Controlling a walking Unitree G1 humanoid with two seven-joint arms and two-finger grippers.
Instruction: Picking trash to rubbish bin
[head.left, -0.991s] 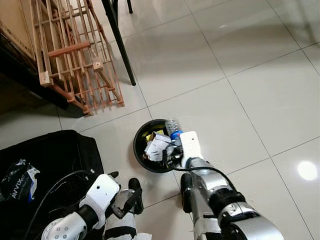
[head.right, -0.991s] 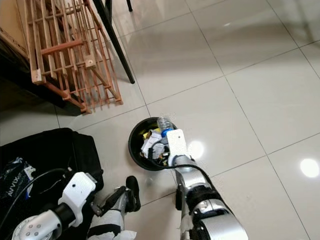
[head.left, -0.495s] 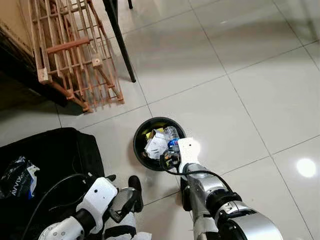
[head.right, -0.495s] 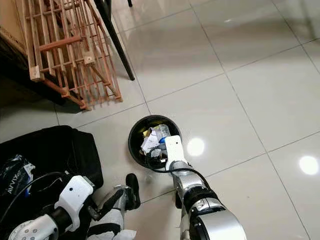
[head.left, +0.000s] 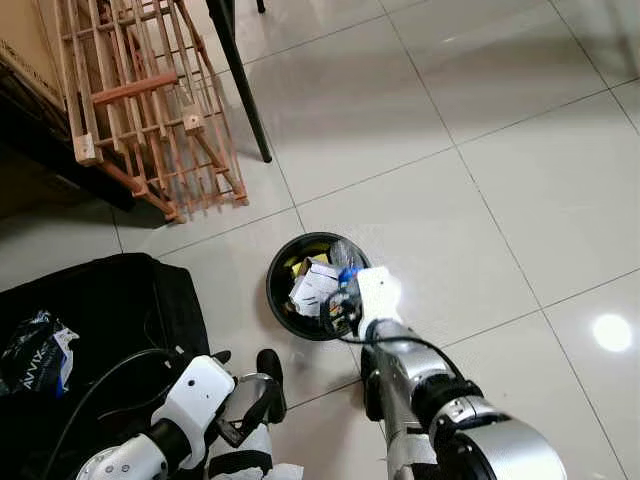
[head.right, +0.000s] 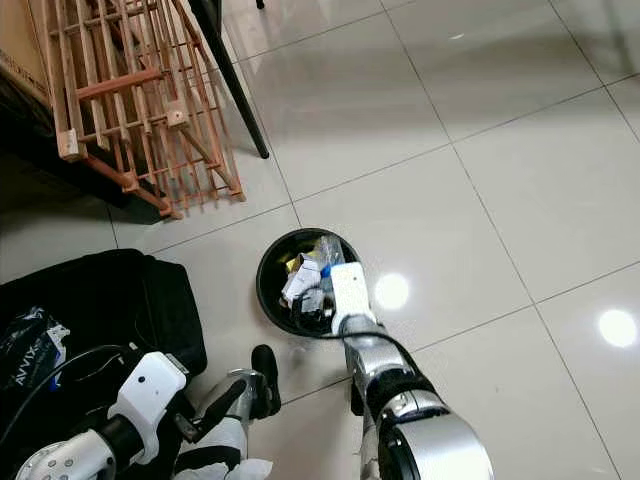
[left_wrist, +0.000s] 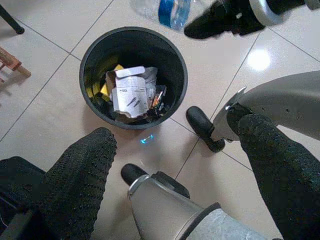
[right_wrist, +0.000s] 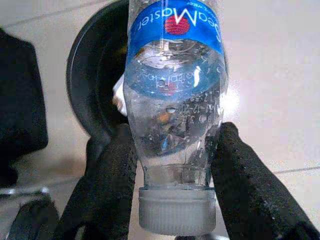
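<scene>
Large pale glossy floor tiles (head.left: 480, 120) run across the room, with thin grey grout lines and a bright lamp glare (head.left: 612, 334). A slatted wooden rack (head.left: 140, 100) leans at the upper left — beside it a slim black furniture leg (head.left: 240, 85). A black bag (head.left: 95, 330) lies nearby.

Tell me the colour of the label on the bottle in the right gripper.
Blue, with white lettering and a red dot, on the clear plastic bottle; clearest in the right wrist view.

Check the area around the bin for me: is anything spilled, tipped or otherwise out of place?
Nothing spilled. The black bin stands upright with its trash inside. The right gripper holds a plastic bottle by the neck over the bin's edge, not yet dropped. A crumpled packet lies on the black bag.
</scene>
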